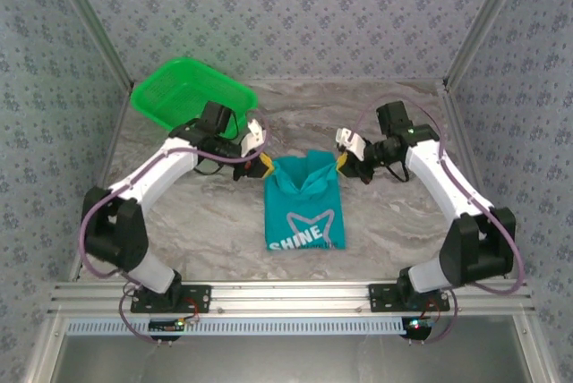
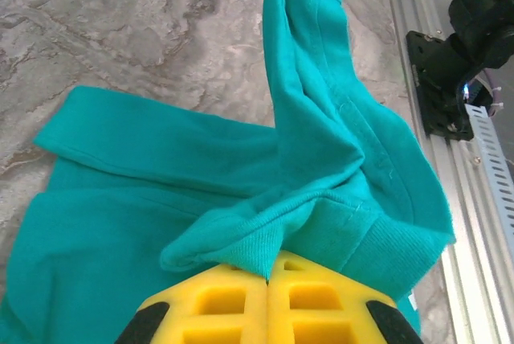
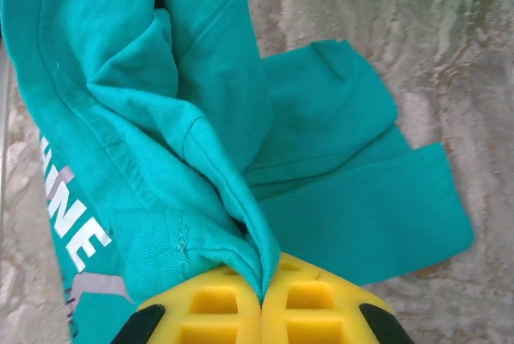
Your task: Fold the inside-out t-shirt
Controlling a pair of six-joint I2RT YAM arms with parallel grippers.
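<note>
I see the teal short-sleeved cloth t-shirt (image 1: 304,213) lying in the middle of the grey marbled tabletop (image 1: 394,222), between my two arms. Its white "SHINE" lettering faces up near the edge closest to the bases. The far edge is raised off the surface and bunched. My left gripper (image 2: 267,280) is clamped tight on a ribbed fold of teal cloth at the shirt's far left corner. My right gripper (image 3: 262,300) pinches a seamed fold at the far right corner. A bright green plastic mesh basket (image 1: 188,92) sits at the table's far left, apart from the shirt.
</note>
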